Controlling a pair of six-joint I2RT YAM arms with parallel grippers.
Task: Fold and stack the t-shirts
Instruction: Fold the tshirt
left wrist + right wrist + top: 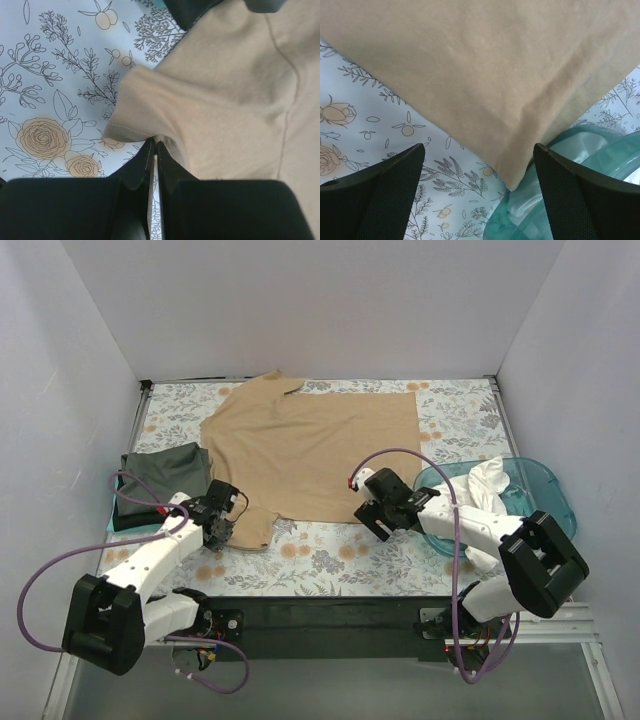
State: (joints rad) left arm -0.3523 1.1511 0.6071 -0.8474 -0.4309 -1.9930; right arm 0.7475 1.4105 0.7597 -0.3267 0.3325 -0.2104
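A tan t-shirt [310, 450] lies spread over the floral table covering. My left gripper [222, 530] is shut on the tan shirt's near-left sleeve hem [150, 137], with cloth pinched between its fingers [137, 170]. My right gripper [372, 520] is open, hovering over the tan shirt's near-right corner [515, 172], its fingers [390, 180] apart on either side. A folded dark grey-green t-shirt [165, 468] lies at the left. A white t-shirt [487, 485] lies crumpled in the teal tub [545, 495].
The teal tub's rim [580, 145] lies just right of the tan shirt's corner. White walls close in the table on three sides. The floral covering [330, 555] shows along the near edge.
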